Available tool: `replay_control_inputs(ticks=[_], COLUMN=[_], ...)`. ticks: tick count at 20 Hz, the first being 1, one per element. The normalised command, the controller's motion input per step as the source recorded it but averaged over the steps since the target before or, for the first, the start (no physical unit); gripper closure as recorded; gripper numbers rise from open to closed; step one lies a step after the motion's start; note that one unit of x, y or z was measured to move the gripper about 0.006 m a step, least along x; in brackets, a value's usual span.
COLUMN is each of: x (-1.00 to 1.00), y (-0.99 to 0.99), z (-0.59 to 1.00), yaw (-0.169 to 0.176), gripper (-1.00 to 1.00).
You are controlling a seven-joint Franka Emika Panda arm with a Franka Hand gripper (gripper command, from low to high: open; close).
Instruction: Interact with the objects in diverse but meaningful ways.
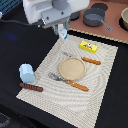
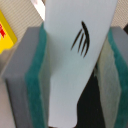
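Landmark: woven placemat (image 1: 75,95), pale beige, on a dark table (image 1: 107,100).

1. Pale blue cup (image 1: 26,73): lying on its side at the placemat's edge on the exterior view's left.
2. Dark red-brown sausage (image 1: 31,87): just beside the cup, on the placemat's corner at the exterior view's left, lying flat.
3. Fork (image 1: 68,81), orange handle: on the placemat, just beside the plate's near rim.
4. Round tan plate (image 1: 72,68): on the placemat's middle, nothing on it.
5. Gripper (image 1: 62,33): above the placemat's far edge, clenched on a small white oblong piece (image 2: 67,65). Wrist view: the piece stands tilted between the green-padded fingers (image 2: 35,75), bearing a black curved mark.
6. Orange-handled utensil (image 1: 91,60): on the placemat, just beside the plate toward the exterior view's right.
7. Yellow packet (image 1: 88,47), red mark: on the placemat's far part, lying flat.
8. Grey pots (image 1: 94,18): off the placemat, well beyond its far edge.
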Motion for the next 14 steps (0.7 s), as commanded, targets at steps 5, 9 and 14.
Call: replay_control_inputs(ticks=[5,9,14], x=[0.93,0.73,0.55], y=[-0.06,-0.2,-0.14], z=[-0.09,-0.19,-0.24], yaw=[0.0,-0.003,0.0], gripper=[1.0,1.0,1.0])
